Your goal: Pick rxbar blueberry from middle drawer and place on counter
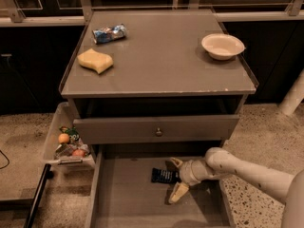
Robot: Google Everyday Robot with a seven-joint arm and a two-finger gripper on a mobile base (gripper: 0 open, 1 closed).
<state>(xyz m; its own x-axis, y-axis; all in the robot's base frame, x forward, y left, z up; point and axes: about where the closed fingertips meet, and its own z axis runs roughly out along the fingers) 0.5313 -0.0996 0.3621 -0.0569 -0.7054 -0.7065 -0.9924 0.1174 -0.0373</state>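
Note:
The rxbar blueberry (164,175), a dark navy flat bar with pale lettering, lies on the floor of the open middle drawer (128,198). My gripper (176,178) reaches in from the right, low over the drawer floor. Its pale fingers are spread, one (176,163) behind the bar's right end and one (177,193) in front of it. The bar rests flat and is not gripped. The grey counter (161,61) above is the cabinet's top.
On the counter are a blue-and-white foil packet (109,33), a yellow sponge (95,60) and a white bowl (223,45). A closed drawer front with a round knob (158,132) overhangs the open drawer. A bin of snacks (66,141) hangs at the cabinet's left.

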